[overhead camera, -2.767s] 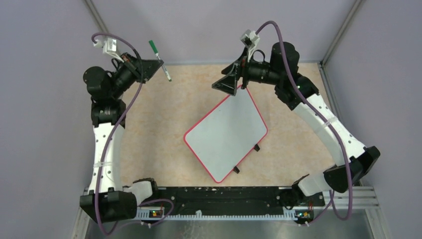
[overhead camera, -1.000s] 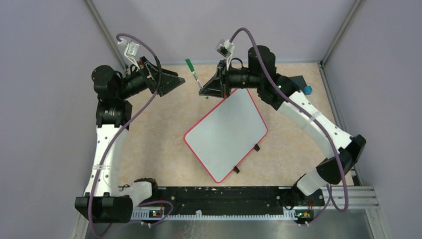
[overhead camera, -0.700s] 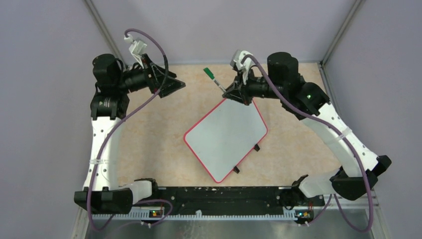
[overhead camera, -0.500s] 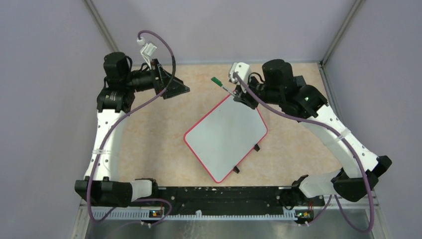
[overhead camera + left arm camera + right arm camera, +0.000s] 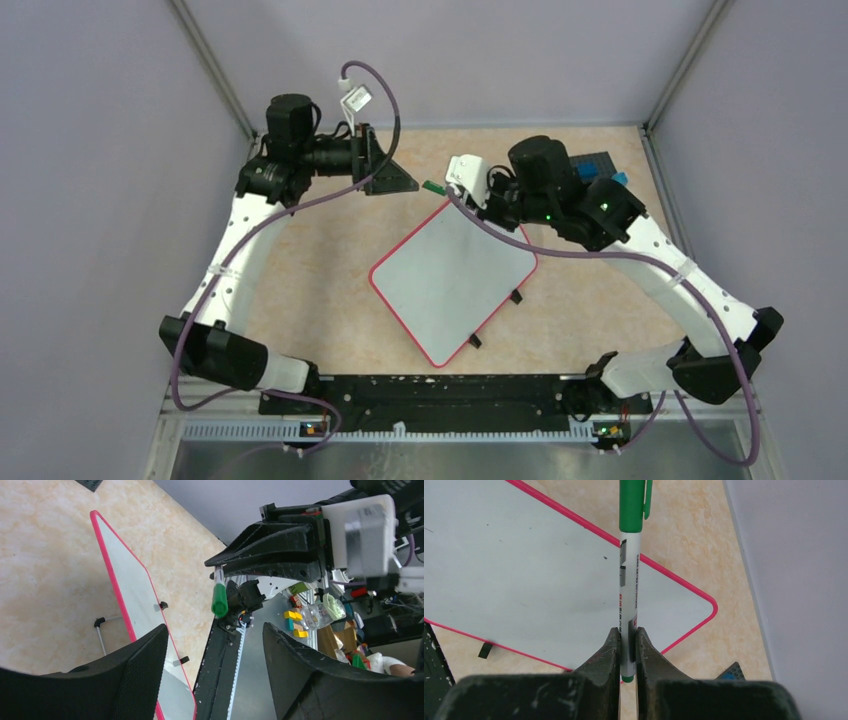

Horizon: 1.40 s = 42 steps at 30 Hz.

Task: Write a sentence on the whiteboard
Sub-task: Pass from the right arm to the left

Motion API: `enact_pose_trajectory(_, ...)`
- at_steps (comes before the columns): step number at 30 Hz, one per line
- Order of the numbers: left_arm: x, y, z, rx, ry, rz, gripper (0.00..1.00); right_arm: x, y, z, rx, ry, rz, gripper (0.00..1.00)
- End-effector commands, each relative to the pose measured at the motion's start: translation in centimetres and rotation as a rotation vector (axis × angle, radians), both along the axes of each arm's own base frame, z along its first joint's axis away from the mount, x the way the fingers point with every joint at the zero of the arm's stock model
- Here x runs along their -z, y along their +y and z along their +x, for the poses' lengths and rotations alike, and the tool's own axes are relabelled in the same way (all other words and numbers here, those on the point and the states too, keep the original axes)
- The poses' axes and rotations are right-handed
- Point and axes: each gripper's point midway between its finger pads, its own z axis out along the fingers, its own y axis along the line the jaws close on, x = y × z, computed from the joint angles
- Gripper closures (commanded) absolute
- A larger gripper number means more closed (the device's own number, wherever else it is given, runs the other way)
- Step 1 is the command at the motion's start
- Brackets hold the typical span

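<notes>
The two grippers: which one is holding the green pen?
The right gripper, its jaws shut on the green pen. The left gripper is open and holds nothing.

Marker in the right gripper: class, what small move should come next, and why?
Probably ease the left gripper forward until its open jaws straddle the green cap. The right gripper is shut on the marker, cap on and pointing at the left gripper, just ahead of it, so nothing can be written on the whiteboard yet.
</notes>
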Motion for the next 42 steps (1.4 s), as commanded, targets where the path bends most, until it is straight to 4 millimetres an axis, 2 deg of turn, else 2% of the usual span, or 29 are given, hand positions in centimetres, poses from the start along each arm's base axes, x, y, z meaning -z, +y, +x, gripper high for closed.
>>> enact_pose_trajectory(1,-0.3,-1.1,0.1,0.005,-0.064,0.032,0.29,-2.1,0.6,-0.5,-0.02,-0.081,0.011,1.0)
enact_pose_trajectory(5,1.2,-2.3,-0.5,0.038,-0.045,0.053,0.39,-2.4,1.2,-0.5,-0.024,-0.086,0.012,1.0)
enact_pose_trajectory(9,1.6,-3.1,-1.0,0.057,-0.056,0.066,0.49,-1.7,1.9,-0.7,-0.028,-0.098,-0.02,1.0)
enact_pose_trajectory(18,2.7,-3.5,-1.3,0.066,-0.042,0.094,0.74,-1.8,2.4,-0.2,-0.01,-0.136,-0.044,1.0)
enact_pose_trajectory(22,3.7,-3.8,-1.6,0.08,-0.014,0.104,0.67,-1.9,2.5,0.0,-0.004,-0.142,-0.044,1.0)
enact_pose_trajectory(26,4.2,-4.1,-2.0,0.093,-0.003,0.108,0.68,-1.8,2.5,-0.2,-0.01,-0.139,-0.049,1.0)
enact_pose_trajectory(27,4.2,-4.1,-2.1,0.095,-0.004,0.109,0.7,-1.7,2.5,-0.2,-0.01,-0.138,-0.051,1.0)
enact_pose_trajectory(33,3.9,-4.1,-2.0,0.085,-0.021,0.109,1.0,-1.4,2.5,-0.5,-0.027,-0.139,-0.06,1.0)
enact_pose_trajectory(36,3.7,-4.0,-2.2,0.09,-0.031,0.1,1.0,-1.5,2.6,-1.0,-0.046,-0.132,-0.047,1.0)
enact_pose_trajectory(37,3.6,-4.0,-2.2,0.09,-0.037,0.096,1.0,-1.6,2.7,-1.2,-0.051,-0.128,-0.036,0.89)
enact_pose_trajectory(39,3.1,-3.9,-2.3,0.091,-0.061,0.082,1.0,-2.2,2.7,-1.8,-0.065,-0.111,0.004,0.52)
enact_pose_trajectory(40,2.8,-3.8,-2.3,0.088,-0.075,0.075,1.0,-2.6,2.6,-2.0,-0.069,-0.099,0.032,0.39)
enact_pose_trajectory(42,2.1,-3.4,-2.3,0.087,-0.106,0.05,1.0,-3.9,2.4,-2.5,-0.081,-0.058,0.121,0.24)
